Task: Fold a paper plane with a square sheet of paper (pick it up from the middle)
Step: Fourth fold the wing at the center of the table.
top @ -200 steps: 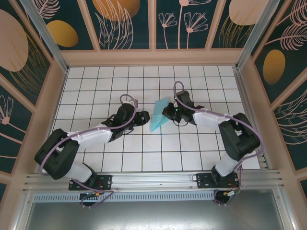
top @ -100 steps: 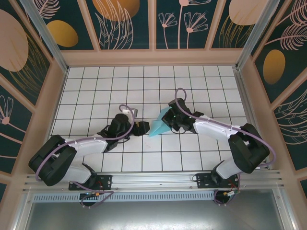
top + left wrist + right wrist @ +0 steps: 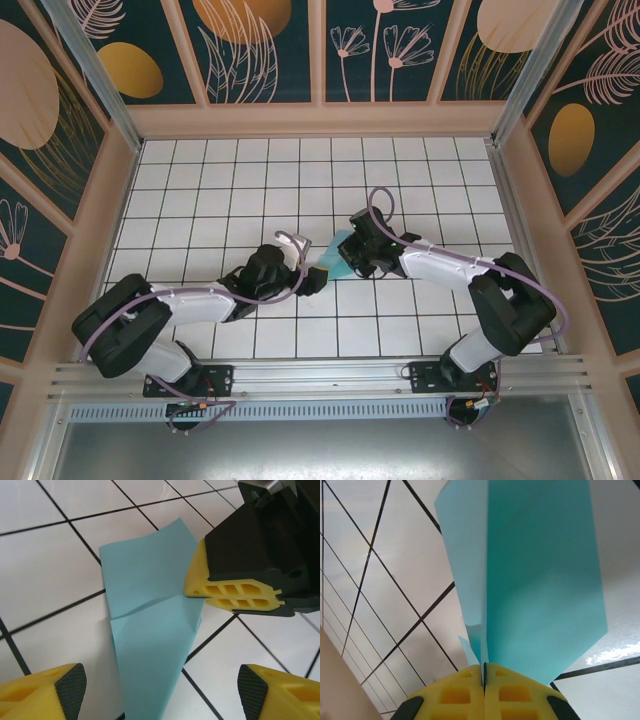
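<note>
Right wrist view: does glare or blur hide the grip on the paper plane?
Right wrist: glare sits on a tile at lower right, off the paper plane; right gripper clamps it, seam sharp. Left wrist: paper crisp, evenly lit. Top external: no glare, plane small.

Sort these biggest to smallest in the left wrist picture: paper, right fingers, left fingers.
1. paper and right fingers: about alike.
2. left fingers: smallest, though cropped and close to the camera.

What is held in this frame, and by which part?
The right gripper is shut on the paper plane, pinching its centre fold. The left gripper is open, holding nothing.
</note>
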Robot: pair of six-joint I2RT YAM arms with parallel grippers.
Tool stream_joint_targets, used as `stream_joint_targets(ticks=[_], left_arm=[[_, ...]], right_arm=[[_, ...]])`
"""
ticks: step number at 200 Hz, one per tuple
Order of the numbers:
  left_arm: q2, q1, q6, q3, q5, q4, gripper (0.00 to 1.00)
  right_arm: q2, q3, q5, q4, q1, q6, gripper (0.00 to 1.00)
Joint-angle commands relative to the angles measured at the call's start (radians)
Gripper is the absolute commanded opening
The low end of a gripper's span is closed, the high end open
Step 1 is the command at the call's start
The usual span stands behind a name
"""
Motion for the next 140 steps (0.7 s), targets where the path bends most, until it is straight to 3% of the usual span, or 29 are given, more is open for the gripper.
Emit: stream_joint_targets(ticks=[1,37,140], left_arm=[[0.049,-0.020,0.169,0.047,-0.026,0.017,0.79],[0.130,-0.026,0.256,0.097,0.017,0.017,0.73],[0.285,-0.027,0.317,0.173,0.068,0.011,0.58]], right_arm=[[0.019,0.014,-0.043,-0.043,-0.014,0.036,0.00],[0.032,0.016,-0.076,-0.045,-0.031,0.045,0.00],[0.060,0.040,-0.139,-0.050,-0.062,0.036,0.00]])
